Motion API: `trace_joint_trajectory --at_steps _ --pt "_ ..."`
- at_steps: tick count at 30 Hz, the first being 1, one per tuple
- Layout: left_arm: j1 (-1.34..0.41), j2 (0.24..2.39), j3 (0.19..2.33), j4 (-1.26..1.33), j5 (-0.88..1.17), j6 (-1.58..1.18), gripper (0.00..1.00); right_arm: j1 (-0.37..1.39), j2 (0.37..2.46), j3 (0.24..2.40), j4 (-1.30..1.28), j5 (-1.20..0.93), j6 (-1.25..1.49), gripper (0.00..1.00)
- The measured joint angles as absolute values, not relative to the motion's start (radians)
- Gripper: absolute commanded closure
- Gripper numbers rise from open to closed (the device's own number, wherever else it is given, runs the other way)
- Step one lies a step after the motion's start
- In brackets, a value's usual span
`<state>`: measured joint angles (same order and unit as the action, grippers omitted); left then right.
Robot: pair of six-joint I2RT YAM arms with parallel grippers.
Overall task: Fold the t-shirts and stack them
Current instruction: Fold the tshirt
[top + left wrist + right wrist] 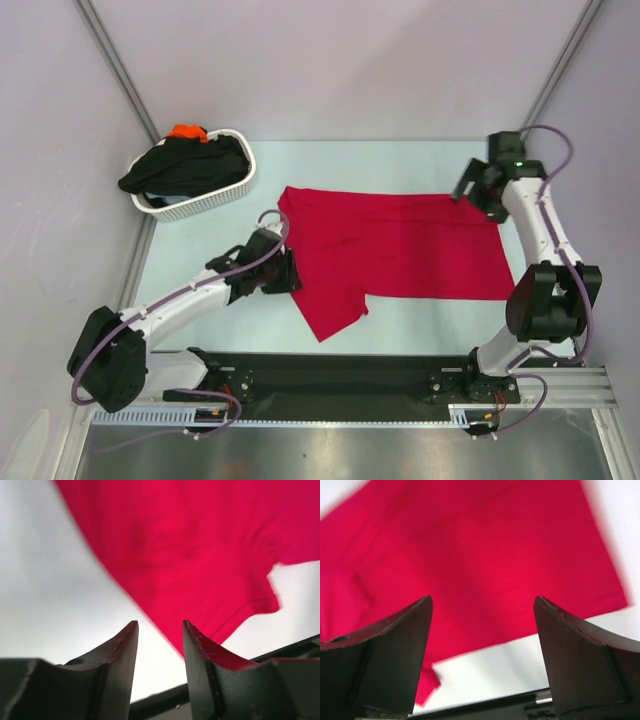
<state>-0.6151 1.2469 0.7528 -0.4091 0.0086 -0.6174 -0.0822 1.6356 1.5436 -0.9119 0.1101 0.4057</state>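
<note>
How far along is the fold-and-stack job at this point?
Early. Done: the red t-shirt lies mostly spread on the table, one side possibly folded over. In hand: nothing; the left hand and right hand are open at its edges. Left: finishing this fold, then the black t-shirt and orange t-shirt heaped in the white basket; no stack yet.

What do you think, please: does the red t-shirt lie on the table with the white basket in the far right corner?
Not quite: the top external view shows the white basket in the far left corner; the red t-shirt is on the table.
</note>
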Motion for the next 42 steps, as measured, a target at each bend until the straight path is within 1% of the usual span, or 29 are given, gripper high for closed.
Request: trace_joint_trajectory --at_steps 2,3,4,6,9,13,20,22,26,30,33,35,38,39,41,42 --pt "-0.639 1.215 0.676 -0.414 0.01 -0.696 0.54 0.035 1.577 1.459 -0.886 0.089 0.428 0.13" --pt "-0.648 1.209 0.648 -0.418 0.01 -0.732 0.48 0.091 1.55 1.415 -0.878 0.077 0.441 0.13" --pt "-0.656 1.208 0.627 -0.422 0.007 -0.762 0.47 0.133 1.528 1.376 -0.869 0.064 0.453 0.13" --pt "-0.669 1.208 0.6 -0.429 0.001 -0.814 0.45 0.19 1.49 1.309 -0.868 0.049 0.479 0.13" --pt "-0.672 1.216 0.596 -0.422 -0.011 -0.856 0.46 0.228 1.467 1.273 -0.879 0.051 0.5 0.13" --pt "-0.672 1.273 0.602 -0.394 -0.027 -0.884 0.44 0.247 1.433 1.264 -0.884 0.066 0.503 0.12" --pt "-0.694 1.381 0.654 -0.377 -0.053 -0.943 0.45 0.244 1.328 1.216 -0.888 0.09 0.504 0.12" --pt "-0.705 1.403 0.673 -0.38 -0.065 -0.955 0.48 0.245 1.319 1.191 -0.886 0.089 0.505 0.12" --pt "-0.72 1.434 0.705 -0.411 -0.088 -0.997 0.5 0.245 1.317 1.145 -0.888 0.089 0.505 0.12" --pt "-0.739 1.437 0.711 -0.444 -0.122 -1.044 0.51 0.245 1.317 1.143 -0.89 0.09 0.505 0.12" --pt "-0.752 1.478 0.755 -0.484 -0.136 -1.058 0.53 0.244 1.317 1.143 -0.888 0.091 0.505 0.12" --pt "-0.761 1.518 0.796 -0.511 -0.141 -1.063 0.56 0.244 1.317 1.143 -0.888 0.091 0.508 0.12" --pt "-0.767 1.546 0.82 -0.519 -0.146 -1.072 0.66 0.244 1.317 1.143 -0.889 0.094 0.522 0.11" --pt "-0.767 1.547 0.82 -0.521 -0.148 -1.075 0.76 0.244 1.317 1.143 -0.89 0.095 0.525 0.11" --pt "-0.767 1.548 0.818 -0.529 -0.154 -1.084 0.8 0.243 1.316 1.143 -0.892 0.099 0.532 0.12" --pt "-0.767 1.548 0.818 -0.531 -0.156 -1.084 0.88 0.24 1.314 1.143 -0.893 0.101 0.537 0.12"
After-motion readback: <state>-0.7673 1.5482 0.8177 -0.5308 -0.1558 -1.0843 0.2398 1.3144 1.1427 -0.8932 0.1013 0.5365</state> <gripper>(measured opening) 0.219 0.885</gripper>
